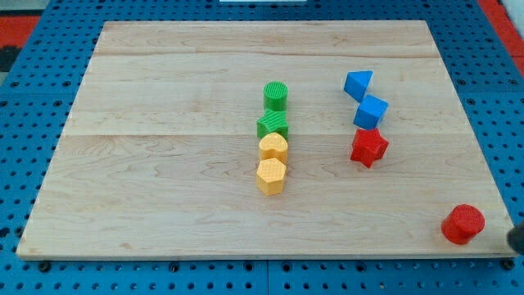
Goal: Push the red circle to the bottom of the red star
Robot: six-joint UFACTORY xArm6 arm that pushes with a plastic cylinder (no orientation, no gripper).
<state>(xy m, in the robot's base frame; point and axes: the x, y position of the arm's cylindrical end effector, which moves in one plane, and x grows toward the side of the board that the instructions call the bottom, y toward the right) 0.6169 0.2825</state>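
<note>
The red circle [463, 224] sits near the board's bottom right corner. The red star [368, 147] stands up and to the left of it, right of the board's middle, well apart from the circle. A dark shape at the view's right edge is my rod; its tip [516, 240] shows just right of the red circle, slightly below it, with a small gap between them.
A blue triangle [358, 83] and a blue cube [371, 111] stand in a line just above the red star. A column in the board's middle holds a green cylinder [276, 95], a green block [273, 124], a yellow block [273, 147] and a yellow hexagon [271, 175]. The wooden board [147, 164] lies on blue pegboard.
</note>
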